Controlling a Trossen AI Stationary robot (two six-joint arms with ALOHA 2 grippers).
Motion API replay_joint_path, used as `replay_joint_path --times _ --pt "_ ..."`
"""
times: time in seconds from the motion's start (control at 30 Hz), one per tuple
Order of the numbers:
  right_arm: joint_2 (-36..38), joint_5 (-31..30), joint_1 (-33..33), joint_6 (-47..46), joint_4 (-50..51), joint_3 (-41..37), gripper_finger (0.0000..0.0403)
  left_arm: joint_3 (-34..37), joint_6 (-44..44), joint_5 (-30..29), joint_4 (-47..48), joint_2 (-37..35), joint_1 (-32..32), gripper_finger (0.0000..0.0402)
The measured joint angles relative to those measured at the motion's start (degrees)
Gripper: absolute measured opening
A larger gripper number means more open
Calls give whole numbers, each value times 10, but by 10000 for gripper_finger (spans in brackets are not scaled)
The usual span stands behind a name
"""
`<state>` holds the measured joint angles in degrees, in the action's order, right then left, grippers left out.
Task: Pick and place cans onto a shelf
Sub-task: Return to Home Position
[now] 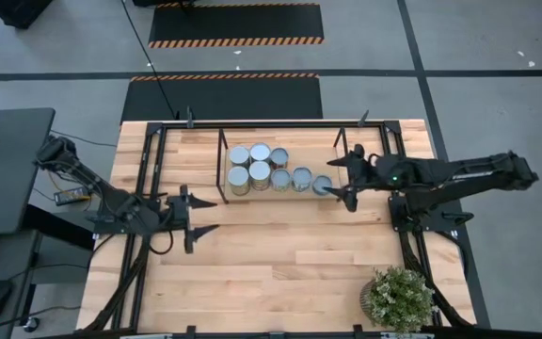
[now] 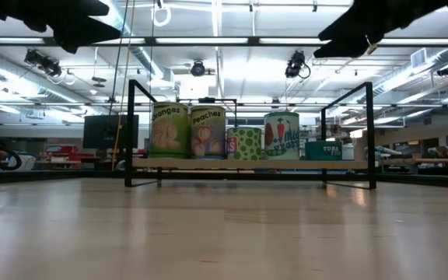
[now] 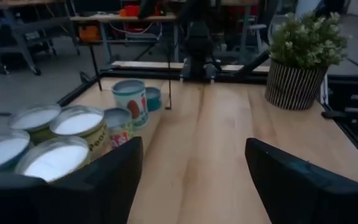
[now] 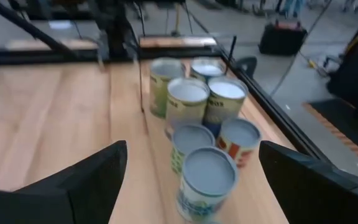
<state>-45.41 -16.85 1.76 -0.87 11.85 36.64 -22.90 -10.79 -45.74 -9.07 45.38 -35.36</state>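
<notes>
Several cans (image 1: 260, 172) with silver or grey-blue tops stand close together on the light wood surface of the shelf (image 1: 222, 141), a thin dark rod frame at the table's far middle. In the low view they stand in a row (image 2: 208, 132) inside the frame (image 2: 131, 132). My right gripper (image 1: 344, 181) is open and empty. It hovers above and just right of the rightmost can (image 1: 322, 185), and the second can from the right shows ahead between its fingers in the right wrist view (image 4: 207, 180). My left gripper (image 1: 205, 215) is open and empty, left of and nearer than the cans (image 3: 73, 124).
A potted plant (image 1: 398, 297) stands at the table's near right corner. Black rails (image 1: 149, 160) run along the table's left and right sides. Bare wood (image 1: 280, 264) lies between the shelf and the near edge.
</notes>
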Motion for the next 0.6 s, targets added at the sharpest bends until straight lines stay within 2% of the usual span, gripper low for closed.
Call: replay_joint_path --times 0.17,0.4,0.6 --pt "51 14 5 9 -89 -69 372 34 11 31 -28 -27 23 279" --pt "99 20 25 11 -216 -155 372 146 11 55 -205 -35 28 270" --pt "124 20 56 12 -275 -198 372 187 23 42 -220 -95 29 269"
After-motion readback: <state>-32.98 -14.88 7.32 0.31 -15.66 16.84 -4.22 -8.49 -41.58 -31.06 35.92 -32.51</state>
